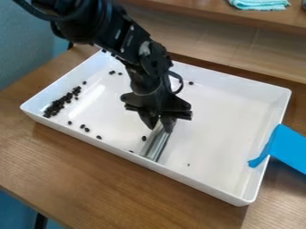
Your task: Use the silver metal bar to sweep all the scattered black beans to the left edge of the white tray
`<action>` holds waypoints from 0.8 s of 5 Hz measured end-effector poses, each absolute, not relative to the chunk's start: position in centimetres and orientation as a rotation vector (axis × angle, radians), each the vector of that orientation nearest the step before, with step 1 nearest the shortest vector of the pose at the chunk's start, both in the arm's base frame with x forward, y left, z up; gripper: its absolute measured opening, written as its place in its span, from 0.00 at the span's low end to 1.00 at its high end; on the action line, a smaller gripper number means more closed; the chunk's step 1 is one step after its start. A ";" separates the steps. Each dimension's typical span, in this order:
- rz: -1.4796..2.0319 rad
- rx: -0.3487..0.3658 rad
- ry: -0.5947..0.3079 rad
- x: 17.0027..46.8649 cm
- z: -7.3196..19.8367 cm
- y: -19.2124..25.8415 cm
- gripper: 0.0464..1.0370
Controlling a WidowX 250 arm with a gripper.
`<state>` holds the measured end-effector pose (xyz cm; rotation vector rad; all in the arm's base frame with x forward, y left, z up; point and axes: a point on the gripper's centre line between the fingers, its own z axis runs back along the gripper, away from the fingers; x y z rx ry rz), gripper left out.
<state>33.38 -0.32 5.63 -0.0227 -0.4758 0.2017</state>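
Metal gleams in the middle of the white tray (227,116): a narrow silvery strip (156,145), with lengthwise ridges, held by the black gripper (159,129), whose two fingers are clamped on either side of its upper end. From there the strip slants down toward the tray's near wall, its lower end close to that wall. The black arm (113,29) comes in from the upper left and bends downward, so the claw hangs over the tray with a dark cable looping beside it. Small black beans (57,106) lie in a loose heap along the left end of the tray, and others are scattered about: a few near the front wall, one just beside the strip, some farther back, and one behind the claw toward the back wall. Bright blue tape (289,145) laps over the tray's right-hand wall and runs down onto the brown wooden table (113,183) the tray sits on. Behind, above a pale wooden panel (239,47), a turquoise cloth (259,4) rests folded on a wooden shelf (191,10).
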 end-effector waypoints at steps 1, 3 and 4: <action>0.197 0.002 -0.469 33.5 5.2 1.1 0.28; 0.081 0.059 -0.460 31.7 4.7 6.1 0.28; 0.035 0.061 -0.433 30.3 5.0 9.0 0.28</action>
